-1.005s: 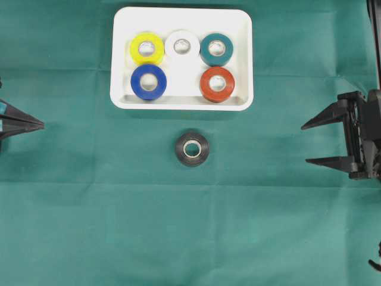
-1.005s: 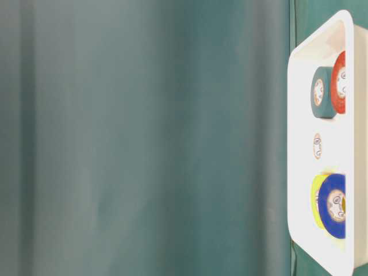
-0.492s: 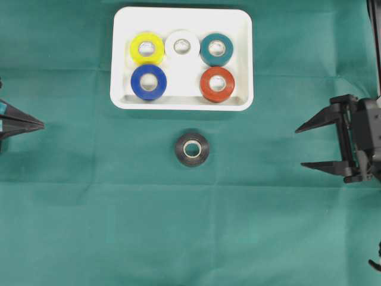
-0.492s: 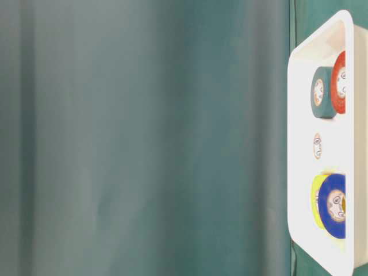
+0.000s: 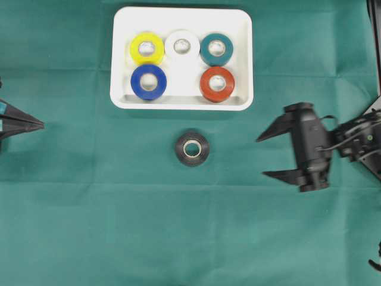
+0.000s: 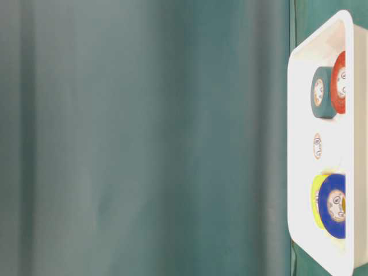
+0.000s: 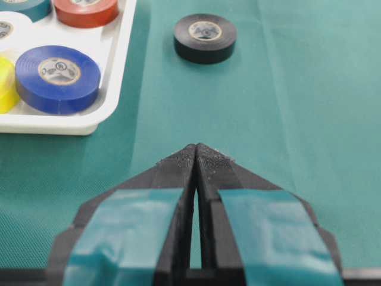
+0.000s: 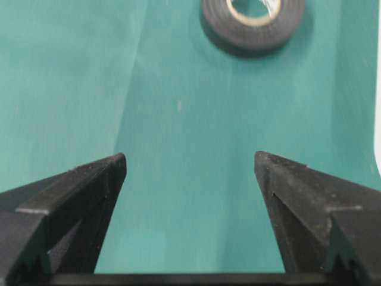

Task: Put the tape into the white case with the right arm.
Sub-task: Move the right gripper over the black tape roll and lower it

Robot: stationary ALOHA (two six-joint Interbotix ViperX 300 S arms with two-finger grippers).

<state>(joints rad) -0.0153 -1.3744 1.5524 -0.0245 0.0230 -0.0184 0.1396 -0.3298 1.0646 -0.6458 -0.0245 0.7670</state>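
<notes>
**Inspector:** Start at the left edge of the overhead view.

**Assistant:** The left gripper (image 5: 39,124) sits at the left edge over the green cloth (image 5: 89,226). Its two fingers, marked with teal-blue patches, are pressed together at the tips, with nothing between them. The left wrist view confirms this.

**Inspector:** Moving right?

**Assistant:** The white case (image 5: 181,102) lies on the cloth at the far side, centre-left. It holds five rolls lying flat: a yellow roll (image 5: 147,48), a white roll (image 5: 182,43) and a teal roll (image 5: 216,49) along the far row, and a blue roll (image 5: 149,81) and a red roll (image 5: 217,84) along the near row. The near row has a bare gap between blue and red.

**Inspector:** And the task's item?

**Assistant:** The black tape (image 5: 192,149) lies flat on the cloth, outside the case, just near of its near rim and roughly below that gap. Nothing touches it.

**Inspector:** Right side?

**Assistant:** The right gripper (image 5: 261,156), all black, is to the right of the tape and well apart from it, pointing left towards it. Its fingers are spread wide and hold nothing; in the right wrist view the tape shows beyond the gap between the tips.
</notes>
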